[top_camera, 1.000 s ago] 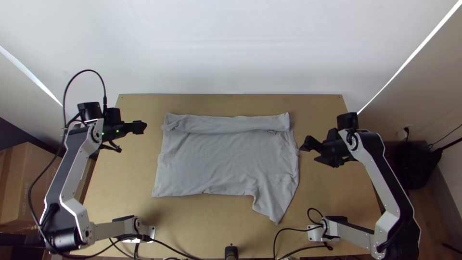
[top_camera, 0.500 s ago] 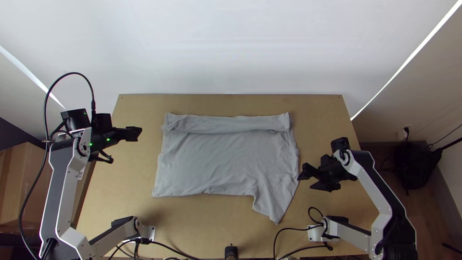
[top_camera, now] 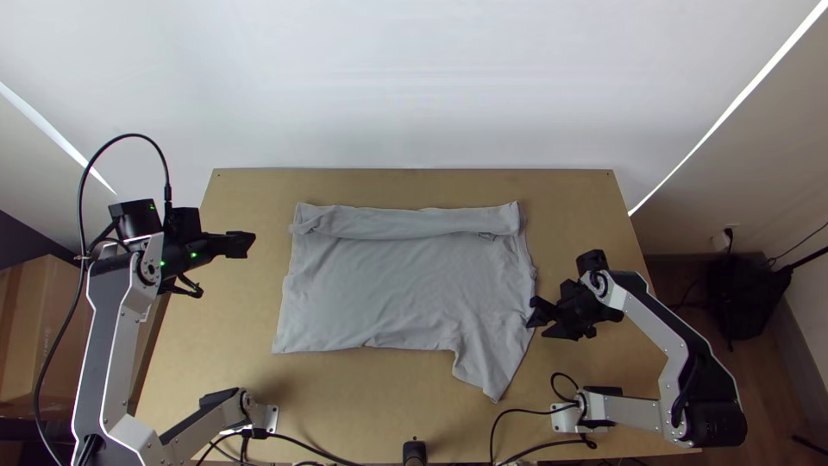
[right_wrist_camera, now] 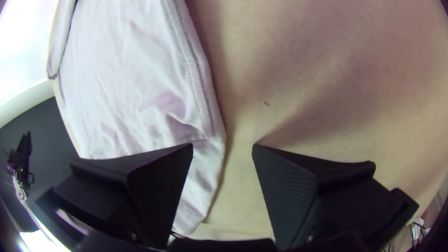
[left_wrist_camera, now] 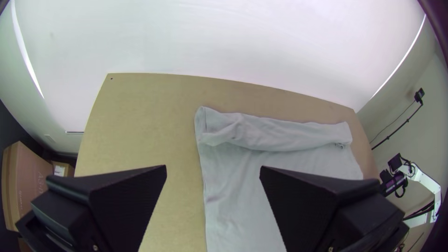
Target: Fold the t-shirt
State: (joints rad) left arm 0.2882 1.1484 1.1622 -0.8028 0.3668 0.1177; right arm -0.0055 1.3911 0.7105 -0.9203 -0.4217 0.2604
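Mostly, the folding is left to do. Left of the soft grey t-shirt (top_camera: 397, 285), the black left claw (left_wrist_camera: 213, 166) is wide apart. One far strip (top_camera: 405, 223) is folded over; the near right corner (top_camera: 490, 367) sticks out. At its right edge, the black right claw (right_wrist_camera: 223, 145) is wide apart too. The brown cardboard box (top_camera: 34, 302) is left of the shirt, the light wooden table (top_camera: 561, 192) under, the white wall (top_camera: 414, 86) behind.

The left silver-grey arm with black joints (top_camera: 105, 328) is bent, its black gripper with two wide flat fingers (top_camera: 245, 245) pointing inward, fingers spread. The matching right arm (top_camera: 645, 315) bends at its outer elbow; its black two-fingered gripper (top_camera: 536, 323) points inward too, fingers well parted.
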